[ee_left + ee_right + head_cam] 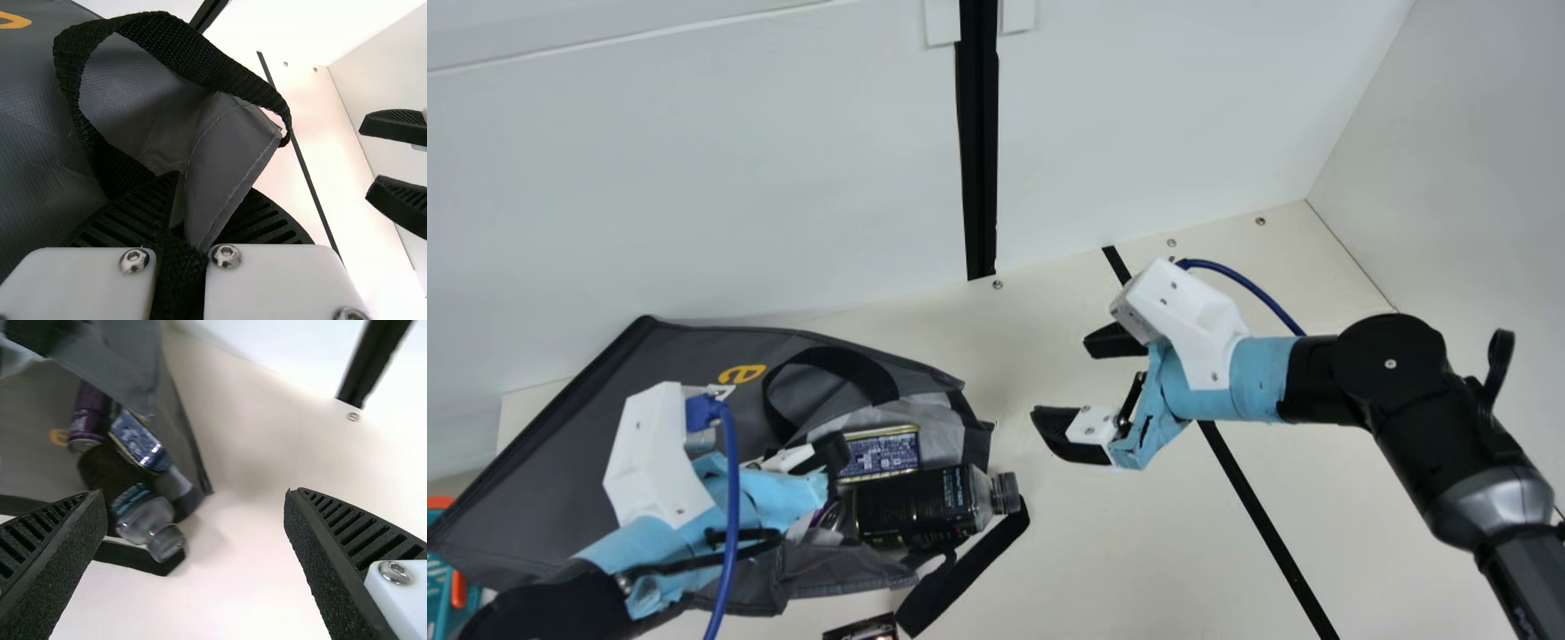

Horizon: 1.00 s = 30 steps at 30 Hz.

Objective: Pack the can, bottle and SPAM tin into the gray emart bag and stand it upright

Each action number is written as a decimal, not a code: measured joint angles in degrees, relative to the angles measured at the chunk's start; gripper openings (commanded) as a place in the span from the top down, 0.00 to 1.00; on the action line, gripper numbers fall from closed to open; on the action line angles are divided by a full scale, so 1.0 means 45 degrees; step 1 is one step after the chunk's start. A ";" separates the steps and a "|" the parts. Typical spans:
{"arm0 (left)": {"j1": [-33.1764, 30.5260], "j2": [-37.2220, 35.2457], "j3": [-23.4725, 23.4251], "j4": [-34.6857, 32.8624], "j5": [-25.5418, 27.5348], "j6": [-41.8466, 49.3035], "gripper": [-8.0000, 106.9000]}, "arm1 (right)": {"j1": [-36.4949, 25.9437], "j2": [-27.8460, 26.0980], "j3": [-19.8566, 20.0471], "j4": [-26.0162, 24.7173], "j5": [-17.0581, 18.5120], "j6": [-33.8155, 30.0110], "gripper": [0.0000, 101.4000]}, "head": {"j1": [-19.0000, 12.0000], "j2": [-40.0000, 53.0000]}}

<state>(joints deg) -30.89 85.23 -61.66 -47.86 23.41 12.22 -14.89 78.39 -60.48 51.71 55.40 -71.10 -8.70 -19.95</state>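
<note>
The cream counter (1067, 551) meets the white back wall (694, 196) along a slanting edge that climbs from the left side of the main view towards the upper right, where the side wall (1458, 160) begins. Bare counter lies between the bag's mouth and the right gripper (1063, 380), and more runs down through the lower middle of the frame. The gray emart bag (543, 453) lies on its side at lower left, mouth towards the middle. In that mouth sit the SPAM tin (882, 452), the bottle (916, 505) just below it in the frame, its cap poking past the rim, and the purple can (90, 417), further in. A black handle (854, 360) loops above the tin; another strap (969, 569) juts out below the bottle. A teal and orange object (452, 578) is at the left edge, a small dark item (863, 629) at the bottom. The right gripper is spread wide, holding nothing. The left gripper (831, 452), over the bag's mouth, is closed on the bag's gray fabric, with black webbing between its fingers
</note>
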 measured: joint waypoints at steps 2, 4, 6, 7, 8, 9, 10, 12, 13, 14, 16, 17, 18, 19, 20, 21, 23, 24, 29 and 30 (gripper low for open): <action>0.0000 0.0000 0.0000 0.0000 0.0000 0.0000 1.00 | -0.0070 -0.0094 0.0028 -0.0112 -0.0205 0.0153 0.06 | 0.0000 0.0000; 0.0000 0.0000 0.0000 0.0000 0.0000 0.0000 1.00 | -0.0151 -0.0203 0.0073 -0.0302 -0.0376 0.0343 0.06 | 0.0000 0.0020; 0.0000 0.0000 0.0000 0.0000 0.0000 0.0000 1.00 | -0.0271 -0.0319 0.0114 -0.0473 -0.0665 0.0515 0.06 | 0.0000 0.0020; 0.0000 0.0000 0.0000 0.0000 0.0000 0.0000 1.00 | -0.0287 -0.0374 0.0138 -0.0539 -0.0763 0.0630 0.06 | 0.0000 0.0020; 0.0000 0.0000 0.0000 0.0000 0.0000 0.0000 1.00 | -0.0345 -0.0424 0.0141 -0.0620 -0.0859 0.0753 0.06 | 0.0000 0.0000; 0.0000 0.0000 0.0000 0.0000 0.0000 0.0000 1.00 | -0.0398 -0.0499 0.0174 -0.0707 -0.0966 0.0833 0.06 | 0.0000 0.0000; 0.0000 0.0000 0.0000 0.0000 0.0000 0.0000 1.00 | -0.0426 -0.0548 0.0179 -0.0787 -0.1063 0.0913 0.06 | 0.0000 0.0000; 0.0000 0.0000 0.0000 0.0000 0.0000 0.0000 1.00 | -0.0548 -0.0664 0.0261 -0.0940 -0.1250 0.1133 0.06 | 0.0000 0.0020; 0.0000 0.0000 0.0000 0.0000 0.0000 0.0000 1.00 | -0.0608 -0.0727 0.0290 -0.1112 -0.1322 0.1233 0.06 | 0.0000 0.0020; 0.0000 0.0000 0.0000 0.0000 0.0000 0.0000 1.00 | -0.0669 -0.0771 0.0291 -0.1216 -0.1398 0.1360 0.06 | 0.0000 0.0000; 0.0000 0.0000 0.0000 0.0000 0.0000 0.0000 1.00 | -0.0792 -0.0914 0.0352 -0.1366 -0.1619 0.1560 0.06 | 0.0000 0.0000; 0.0000 0.0000 0.0000 0.0000 0.0000 0.0000 1.00 | -0.0851 -0.0998 0.0402 -0.1460 -0.1746 0.1704 0.06 | 0.0000 0.0020; 0.0000 0.0000 0.0000 0.0000 0.0000 0.0000 1.00 | -0.0931 -0.1077 0.0438 -0.1619 -0.1798 0.1823 0.06 | 0.0000 0.0020; 0.0000 0.0000 0.0000 0.0000 0.0000 0.0000 1.00 | -0.0974 -0.1142 0.0468 -0.1742 -0.1857 0.1913 0.06 | 0.0000 0.0000; 0.0000 0.0000 0.0000 0.0000 0.0000 0.0000 1.00 | -0.1051 -0.1226 0.0506 -0.1879 -0.1930 0.2057 0.06 | 0.0000 0.0020; 0.0000 0.0000 0.0000 0.0000 0.0000 0.0000 1.00 | -0.1124 -0.1318 0.0545 -0.2014 -0.2039 0.2170 0.06 | 0.0000 0.0000; 0.0000 0.0000 0.0000 0.0000 0.0000 0.0000 1.00 | -0.1268 -0.1464 0.0597 -0.2313 -0.2289 0.2495 0.06 | 0.0000 0.0000; 0.0000 0.0000 0.0000 0.0000 0.0000 0.0000 1.00 | -0.1340 -0.1545 0.0630 -0.2494 -0.2374 0.2646 0.06 | 0.0000 0.0020; 0.0000 0.0000 0.0000 0.0000 0.0000 0.0000 1.00 | -0.1687 -0.1956 0.0812 -0.3526 -0.2883 0.3566 0.06 | 0.0000 0.0000; 0.0000 0.0000 0.0000 0.0000 0.0000 0.0000 1.00 | -0.1752 -0.2037 0.0845 -0.3774 -0.2994 0.3809 0.06 | 0.0000 0.0000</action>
<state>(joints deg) -30.89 85.23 -61.66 -47.86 23.41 12.22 -22.77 69.22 -56.68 34.73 41.92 -53.95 -8.70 -19.95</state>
